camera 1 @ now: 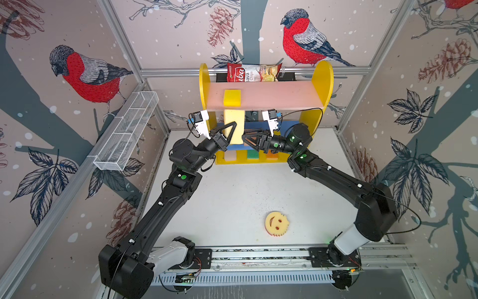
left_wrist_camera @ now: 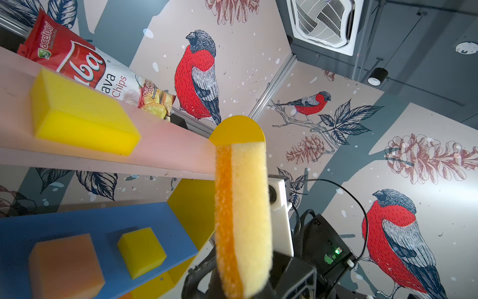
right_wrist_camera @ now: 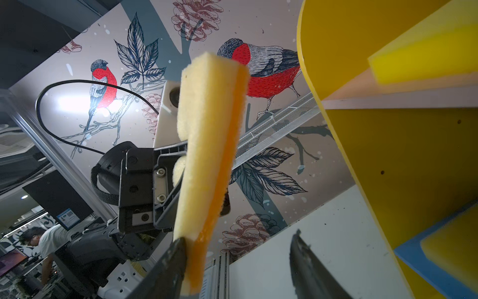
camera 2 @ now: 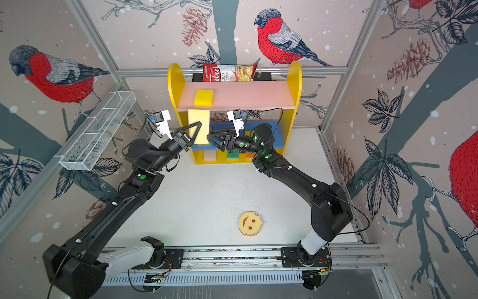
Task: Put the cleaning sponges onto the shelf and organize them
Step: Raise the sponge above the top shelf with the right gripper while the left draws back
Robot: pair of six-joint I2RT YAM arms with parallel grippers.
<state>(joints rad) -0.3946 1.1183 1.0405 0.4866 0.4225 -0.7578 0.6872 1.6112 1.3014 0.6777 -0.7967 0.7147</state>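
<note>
Pinching the cream sponge (camera 1: 232, 119) upright, the left claw (camera 1: 231, 130) is offering it. The right claw (camera 1: 245, 139), spread, is seemingly straddling it; squaring up before closing helps.

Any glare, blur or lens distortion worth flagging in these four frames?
In both top views: even light, but the wide lens splays the corner posts outward. Left wrist view: held sponge crisp and bright. Right wrist view: a glare patch blooms on the wall, the room beyond is dark, and the close yellow sponge on the shelf is soft.
</note>
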